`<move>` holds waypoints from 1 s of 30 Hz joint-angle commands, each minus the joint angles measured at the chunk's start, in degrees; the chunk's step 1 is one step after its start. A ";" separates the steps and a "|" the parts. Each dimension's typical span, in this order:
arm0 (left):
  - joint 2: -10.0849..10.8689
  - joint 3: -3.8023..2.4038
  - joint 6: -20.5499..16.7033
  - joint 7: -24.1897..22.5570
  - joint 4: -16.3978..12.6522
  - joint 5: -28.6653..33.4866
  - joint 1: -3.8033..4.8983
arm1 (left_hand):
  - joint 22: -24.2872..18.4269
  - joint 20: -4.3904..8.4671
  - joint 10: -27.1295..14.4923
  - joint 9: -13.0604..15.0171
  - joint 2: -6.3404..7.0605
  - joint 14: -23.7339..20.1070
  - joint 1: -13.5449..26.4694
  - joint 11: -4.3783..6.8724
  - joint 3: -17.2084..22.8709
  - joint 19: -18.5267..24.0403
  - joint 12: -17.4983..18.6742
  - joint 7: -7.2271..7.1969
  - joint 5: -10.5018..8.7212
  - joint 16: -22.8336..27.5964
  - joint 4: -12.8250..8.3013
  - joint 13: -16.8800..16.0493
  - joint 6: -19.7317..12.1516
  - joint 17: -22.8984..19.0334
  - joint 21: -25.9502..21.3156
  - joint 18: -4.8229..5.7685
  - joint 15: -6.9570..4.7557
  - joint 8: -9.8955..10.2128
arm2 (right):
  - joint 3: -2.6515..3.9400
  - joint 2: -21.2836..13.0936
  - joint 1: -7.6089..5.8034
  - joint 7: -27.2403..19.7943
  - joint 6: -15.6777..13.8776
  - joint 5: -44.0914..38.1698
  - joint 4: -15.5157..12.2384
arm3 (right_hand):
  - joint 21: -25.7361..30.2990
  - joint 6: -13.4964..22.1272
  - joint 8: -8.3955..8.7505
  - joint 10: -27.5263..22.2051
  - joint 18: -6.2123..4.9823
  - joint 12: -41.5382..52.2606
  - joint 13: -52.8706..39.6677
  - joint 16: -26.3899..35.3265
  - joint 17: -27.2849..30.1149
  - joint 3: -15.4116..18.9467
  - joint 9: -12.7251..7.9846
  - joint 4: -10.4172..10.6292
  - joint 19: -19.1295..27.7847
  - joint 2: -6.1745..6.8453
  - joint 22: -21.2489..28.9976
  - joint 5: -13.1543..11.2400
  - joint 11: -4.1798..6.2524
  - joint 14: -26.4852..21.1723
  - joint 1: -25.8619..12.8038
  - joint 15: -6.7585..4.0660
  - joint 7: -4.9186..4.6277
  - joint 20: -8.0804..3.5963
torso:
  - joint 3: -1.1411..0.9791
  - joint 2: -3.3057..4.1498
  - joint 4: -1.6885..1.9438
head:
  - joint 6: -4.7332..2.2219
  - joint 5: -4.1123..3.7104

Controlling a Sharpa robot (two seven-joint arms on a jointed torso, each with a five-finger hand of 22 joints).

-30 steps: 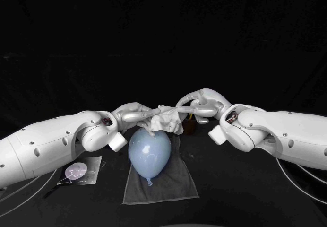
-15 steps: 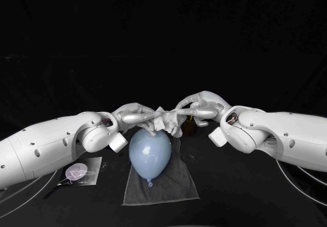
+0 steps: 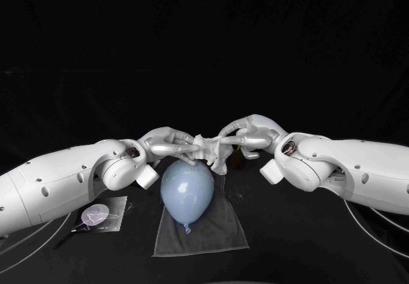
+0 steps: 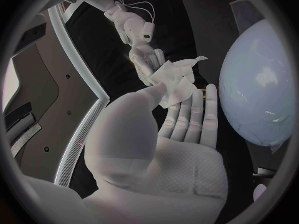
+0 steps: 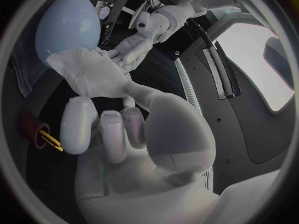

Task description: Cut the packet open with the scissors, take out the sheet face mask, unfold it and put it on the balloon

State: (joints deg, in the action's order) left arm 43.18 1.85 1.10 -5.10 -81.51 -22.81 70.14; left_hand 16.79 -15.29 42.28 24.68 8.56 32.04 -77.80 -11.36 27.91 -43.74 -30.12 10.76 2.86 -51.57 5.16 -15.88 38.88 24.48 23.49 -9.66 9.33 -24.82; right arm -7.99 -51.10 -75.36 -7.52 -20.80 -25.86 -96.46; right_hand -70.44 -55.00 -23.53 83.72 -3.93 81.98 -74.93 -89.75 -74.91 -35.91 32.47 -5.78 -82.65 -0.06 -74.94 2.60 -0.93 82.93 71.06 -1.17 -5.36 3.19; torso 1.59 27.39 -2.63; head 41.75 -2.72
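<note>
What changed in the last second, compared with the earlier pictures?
The sheet mask has shifted and now hangs a little lower by the right hand, so its lower folds hang less over the far end of the balloon. Both hands still hold it, nearly in place. Balloon, grey cloth and packet stayed put.

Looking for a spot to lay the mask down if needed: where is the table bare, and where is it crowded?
Widest bare patch: table right of the towel, under the right arm. A narrow strip lies between towel and packet. Crowded: the far end of the balloon, where left hand and right hand hold the mask, a dark red cup with a yellow tool in it just behind.
</note>
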 commanded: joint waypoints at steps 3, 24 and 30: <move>-0.08 -0.05 -5.54 -2.13 -0.06 -4.83 0.04 | -0.81 -0.51 -0.43 -0.24 0.30 0.02 -1.63 -0.11 0.28 -0.56 0.17 3.40 -0.10 0.29 -1.74 0.64 0.28 -0.74 -0.89 -0.75 0.23 -0.53 | 0.06 -0.07 -0.05 -0.23 1.26 2.90 -0.19 | -0.35 -0.29 -1.11 0.64 -0.38 0.22 -8.92 -0.25 -15.09 -0.42 2.16 -0.05 -0.46 -0.42 -2.53 0.40 0.02 7.07 -0.37 -1.64 0.04 -0.01 | -0.04 0.00 0.02 | 0.06 -0.08; -0.68 -0.06 -15.90 -6.50 -0.39 -25.55 0.02 | -7.06 -1.22 -11.51 3.29 2.72 -10.62 -2.68 -3.81 -9.02 2.76 -8.16 0.58 -0.11 -1.54 -5.46 -0.22 -14.44 -3.61 -10.19 2.13 3.95 -11.84 | 0.06 -0.06 -0.05 -0.24 0.74 5.65 -0.24 | -0.91 -0.39 -1.56 0.98 -0.27 0.65 -9.24 -0.25 -15.09 -1.16 2.12 -0.17 -0.71 -0.32 -2.93 0.47 0.10 7.07 -0.98 -1.70 0.13 -0.04 | 0.03 0.00 0.00 | 0.21 -0.17; -0.88 -0.06 -11.79 -10.41 -1.80 -29.33 -0.08 | -10.58 -1.20 -18.71 1.64 -0.98 -16.47 -8.62 -4.26 -30.04 4.31 -13.56 0.67 0.04 -3.48 0.29 0.61 -15.93 -6.41 -15.29 4.49 5.82 -17.98 | 0.06 0.11 -0.05 0.23 -0.14 5.56 -0.01 | -0.98 -0.40 -1.69 1.03 -0.26 0.71 -9.28 -0.25 -15.09 -1.47 2.09 -0.24 -0.76 -0.31 -2.99 0.57 0.13 7.07 -1.15 -1.72 0.16 -0.06 | 0.00 0.01 0.01 | 0.22 -0.19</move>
State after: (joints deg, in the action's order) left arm 42.44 1.84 -13.37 -10.93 -82.81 -47.33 70.09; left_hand 6.49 -16.40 24.13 26.83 8.07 15.84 -85.28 -15.95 0.30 -38.95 -43.02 8.80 2.86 -54.64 4.59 -15.46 23.20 18.38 8.54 -5.69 15.03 -42.37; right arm -8.00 -51.08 -75.36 -7.43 -20.40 -20.74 -96.53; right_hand -71.05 -54.89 -24.19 83.71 -3.90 82.42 -74.90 -89.65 -74.90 -37.11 32.48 -6.01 -83.10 0.38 -74.92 2.77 -0.93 82.72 70.00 -1.37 -5.23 3.19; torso 1.61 27.39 -2.63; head 41.95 -2.90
